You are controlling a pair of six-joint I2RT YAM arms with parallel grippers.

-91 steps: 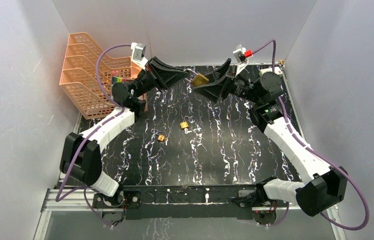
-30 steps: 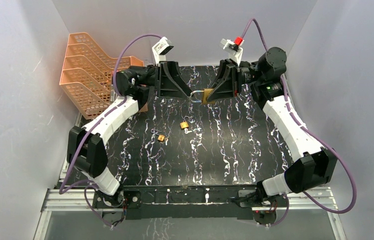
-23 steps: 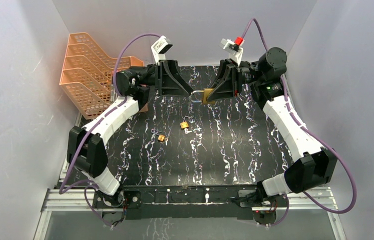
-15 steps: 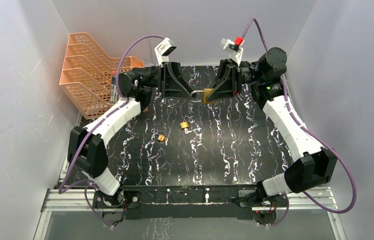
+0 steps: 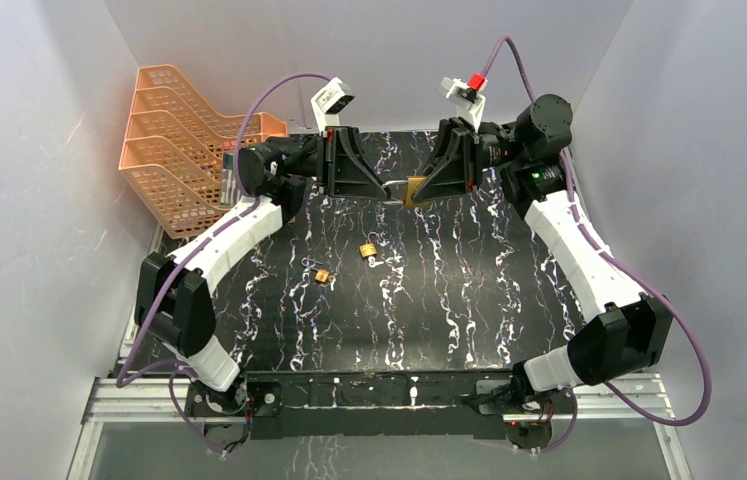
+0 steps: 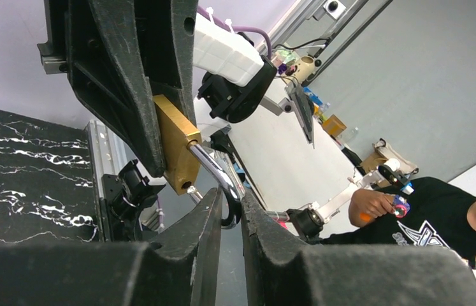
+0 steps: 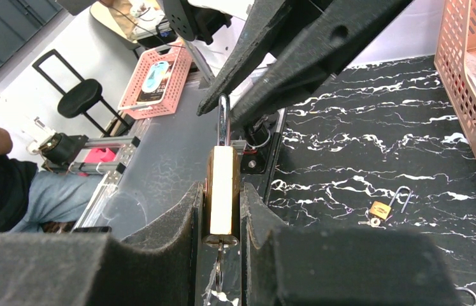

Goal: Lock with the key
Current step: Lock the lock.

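1. Pinching the padlock [image 7: 222, 188] by the flat sides of its brass body, my right gripper [image 7: 221, 194] is holding it in the air over the far part of the table [image 5: 449, 300].
2. The padlock's long axis is running roughly level, from my right side across to my left, in line with both sets of fingers.
3. Its shackle [image 7: 223, 118] is pointing away from my right wrist and straight at my left gripper [image 6: 230, 203], while the keyhole end is facing back toward my right palm.
4. A key [image 7: 218, 258] is sticking out of that keyhole end, low between my right fingers, small and partly in shadow.
5. The near part of the body is sitting between my right fingers; the rest of it and the whole shackle are poking past their tips.
6. My left fingers [image 6: 190, 229] are standing close together with a thin gap, and the bend of the shackle is sitting in that gap at their tips.
7. I cannot tell whether they are pressing on the shackle or only flanking it.
8. A small padlock [image 5: 369, 249] is lying on the table, well apart from both grippers.
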